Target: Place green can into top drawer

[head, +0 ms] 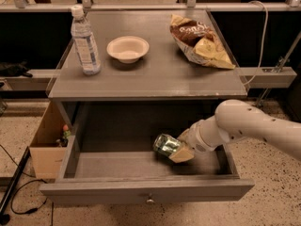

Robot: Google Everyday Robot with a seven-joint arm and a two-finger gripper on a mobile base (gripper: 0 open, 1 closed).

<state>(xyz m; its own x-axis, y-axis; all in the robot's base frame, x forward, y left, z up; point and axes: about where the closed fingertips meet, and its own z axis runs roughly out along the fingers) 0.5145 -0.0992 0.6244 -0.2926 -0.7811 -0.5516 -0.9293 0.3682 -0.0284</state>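
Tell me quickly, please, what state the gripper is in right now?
Gripper: partly open and still opening, releasing the green can, tilted inside the open top drawer.

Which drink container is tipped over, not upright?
The green can, tipped sideways between the gripper's opening fingers inside the open top drawer. The water bottle stands upright on the tabletop.

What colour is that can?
The can is mottled green with a silver end, between the pincer's opening fingers inside the top drawer; camera view.
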